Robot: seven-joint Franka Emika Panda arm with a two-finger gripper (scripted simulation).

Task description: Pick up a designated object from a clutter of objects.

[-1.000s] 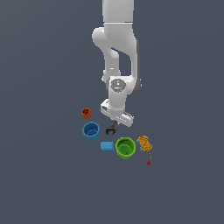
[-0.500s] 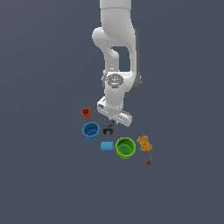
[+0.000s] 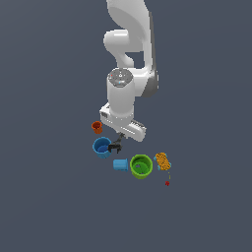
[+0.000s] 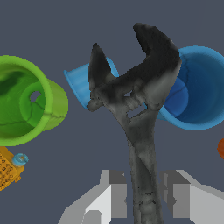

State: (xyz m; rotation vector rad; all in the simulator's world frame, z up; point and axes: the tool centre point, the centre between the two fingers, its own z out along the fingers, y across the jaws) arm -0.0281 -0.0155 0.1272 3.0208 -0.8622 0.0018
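Claw (image 4: 142, 199) fingers of the white robot arm (image 3: 129, 59) are pinching the thin dark-grey handle of the slim black wrench-like tool (image 4: 135, 109), one pale finger pressing on each side of the shaft. In the wrist view the tool's long axis is running straight out from between the fingers, its forked black head pointing away from the claw, the two prongs spreading apart at the far end. One prong is overlapping the round blue cup (image 4: 192, 89) and the other is covering part of the small light-blue cylinder (image 4: 83, 83), so both are partly hidden behind the head. The larger green cup (image 4: 26, 103) is lying beside the cylinder, and the orange-yellow bumpy lump (image 4: 6, 168) and the small orange cup (image 4: 221, 148) are being cut off at the picture's edges. In the exterior view the tool (image 3: 115, 146) is showing only as a small dark shape under the claw (image 3: 118, 140), just beside the blue cup (image 3: 102, 147); whether it is touching the grey table (image 3: 49, 197) is hard to make out. A tiny red bit (image 3: 167, 183) is sitting well apart from the tool.
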